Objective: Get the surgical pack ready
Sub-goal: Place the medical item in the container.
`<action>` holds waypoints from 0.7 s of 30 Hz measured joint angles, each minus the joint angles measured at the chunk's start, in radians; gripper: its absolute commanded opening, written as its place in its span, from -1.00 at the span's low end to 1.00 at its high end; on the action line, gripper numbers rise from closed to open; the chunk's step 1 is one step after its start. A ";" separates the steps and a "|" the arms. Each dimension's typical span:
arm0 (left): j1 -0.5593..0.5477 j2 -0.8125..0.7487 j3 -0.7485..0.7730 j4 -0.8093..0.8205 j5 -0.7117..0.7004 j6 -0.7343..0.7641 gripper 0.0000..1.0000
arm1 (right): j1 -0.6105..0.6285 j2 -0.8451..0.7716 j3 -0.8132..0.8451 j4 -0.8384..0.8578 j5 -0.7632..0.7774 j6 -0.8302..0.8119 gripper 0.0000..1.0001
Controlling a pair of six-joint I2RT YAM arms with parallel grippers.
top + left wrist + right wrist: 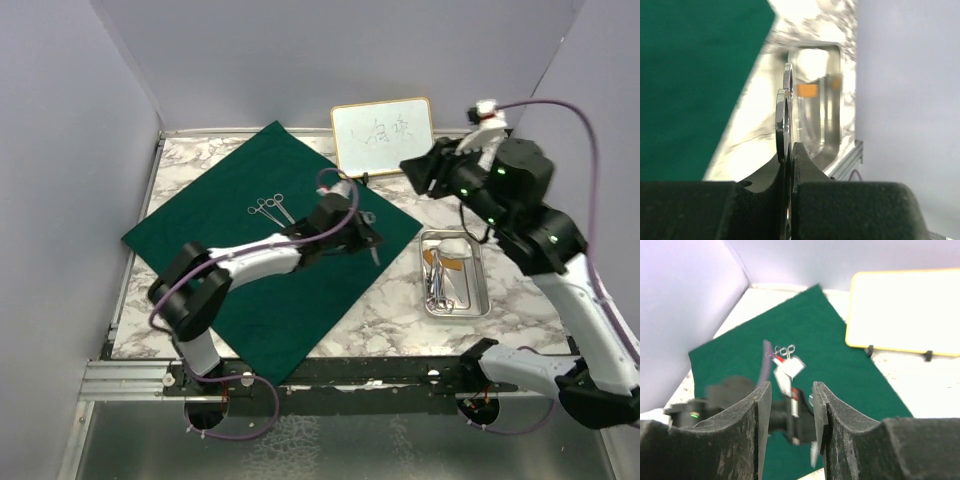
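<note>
Cloth of dark green colour (300,300) lies spread as a diamond on the marble table (400,300), seen from the top camera. Two silver scissor-like instruments (270,207) rest side by side on its far part. The left gripper (366,238) hangs over the right part of the cloth, and one more instrument (373,252) sticks out of it downward. To the right of the cloth, apart from it, stands the small steel tray (455,311) with further instruments (438,285) and something orange inside. A gold-framed whiteboard (382,135) leans at the back. The right gripper (415,172) is raised in front of the whiteboard's right edge.

From the left wrist camera, the jaws are pressed together and pinch the ring handles of the held instrument, which stand upright. Behind them the tray is blurred, and the cloth fills the upper left.

From the right wrist camera, the two fingers (750,425) are spread with nothing between them. Below them are the cloth, the two instruments, the blurred left arm and the whiteboard.
</note>
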 measured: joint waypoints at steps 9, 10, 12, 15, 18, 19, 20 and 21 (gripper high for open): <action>-0.297 0.492 0.544 0.037 -0.069 -0.021 -1.00 | 0.001 -0.168 0.116 -0.176 0.083 -0.078 -0.20; -0.313 0.526 0.581 0.030 -0.069 -0.018 -1.00 | 0.001 -0.172 0.116 -0.189 0.087 -0.083 -0.20; -0.344 0.595 0.665 -0.006 -0.072 -0.013 -1.00 | 0.001 -0.179 0.115 -0.212 0.092 -0.088 -0.20; -0.373 0.673 0.771 -0.057 -0.079 -0.003 -1.00 | 0.002 -0.186 0.108 -0.232 0.092 -0.095 -0.20; -0.382 0.709 0.814 -0.092 -0.092 -0.008 -1.00 | 0.004 -0.190 0.096 -0.246 0.092 -0.102 -0.20; -0.384 0.720 0.828 -0.106 -0.097 -0.011 -1.00 | 0.004 -0.192 0.093 -0.246 0.092 -0.103 -0.20; -0.386 0.734 0.845 -0.115 -0.101 -0.012 -1.00 | 0.004 -0.195 0.089 -0.246 0.092 -0.103 -0.20; -0.388 0.748 0.868 -0.132 -0.106 -0.013 -1.00 | 0.004 -0.197 0.085 -0.246 0.092 -0.104 -0.20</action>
